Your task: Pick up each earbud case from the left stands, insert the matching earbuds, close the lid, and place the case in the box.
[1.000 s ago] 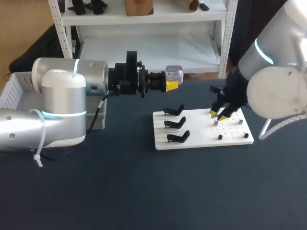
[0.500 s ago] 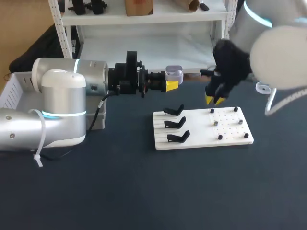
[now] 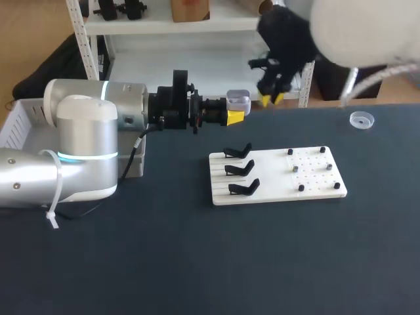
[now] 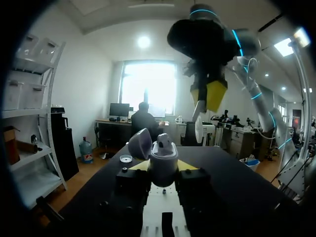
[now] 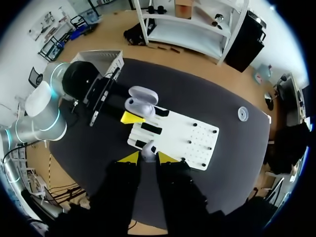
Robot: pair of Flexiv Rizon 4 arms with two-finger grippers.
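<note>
right gripper [image 5: 144,157] pinches earbud [image 5: 148,149] near case [image 5: 139,104]

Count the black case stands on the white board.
3 stands, in a column on the left part of the white board: rear stand, middle stand, front stand. All are empty; none looks hidden.

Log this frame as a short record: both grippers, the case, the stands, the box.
left gripper: shut on case, held above the table
case lid: open
right gripper: shut on earbud, high above the table, near the case
stands: three on the white board, all empty
box: by the left arm, contents hidden
</note>
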